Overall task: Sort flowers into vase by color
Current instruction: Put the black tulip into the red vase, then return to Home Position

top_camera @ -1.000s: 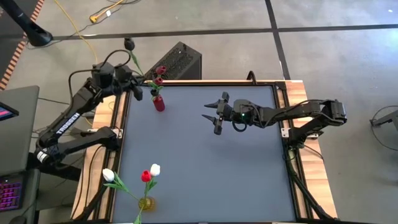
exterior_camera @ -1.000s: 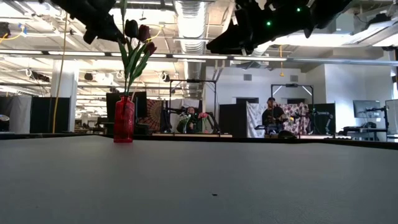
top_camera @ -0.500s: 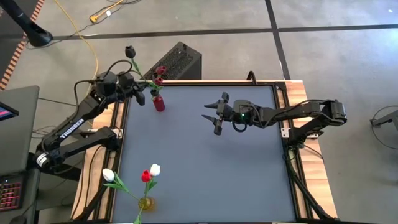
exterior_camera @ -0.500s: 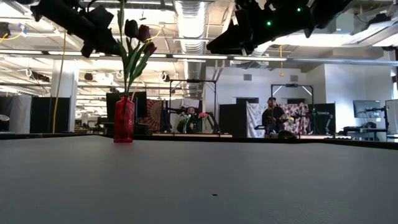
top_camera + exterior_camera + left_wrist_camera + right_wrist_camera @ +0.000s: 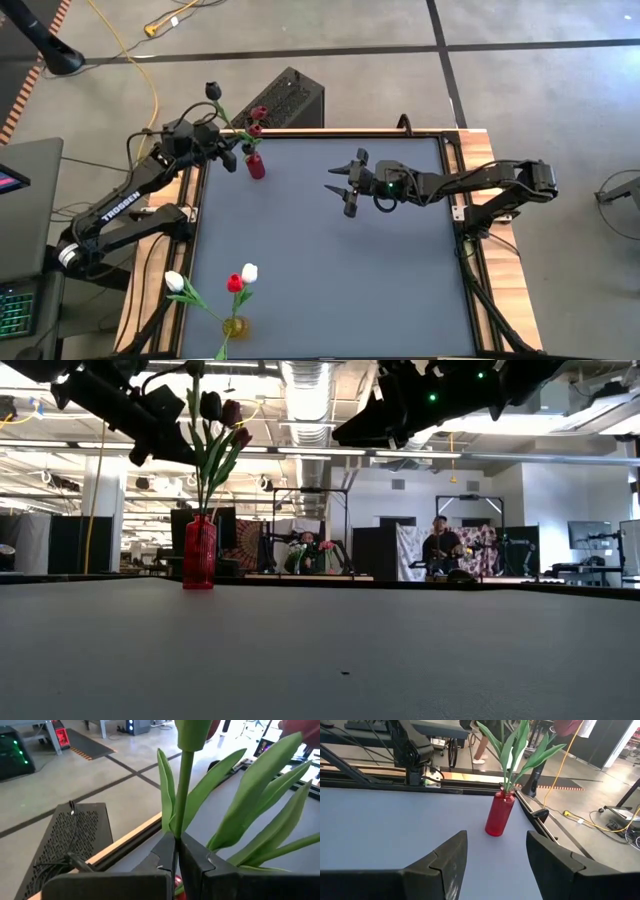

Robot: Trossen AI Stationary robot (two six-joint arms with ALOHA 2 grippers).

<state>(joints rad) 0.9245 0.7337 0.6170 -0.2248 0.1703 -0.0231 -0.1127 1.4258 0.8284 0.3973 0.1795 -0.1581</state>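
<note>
Gripping a green stem [image 5: 183, 795] of a dark-headed tulip [image 5: 212, 91] above the red vase [image 5: 256, 166] at the table's [image 5: 330, 270] far left corner: left gripper [image 5: 226, 150], fingers pressed together on the stem. Hovering over mid-table, jaws half open and empty: right gripper [image 5: 342, 183]. Standing at the near left edge: yellow vase [image 5: 234, 327] with white and red tulips [image 5: 240, 278].
</note>
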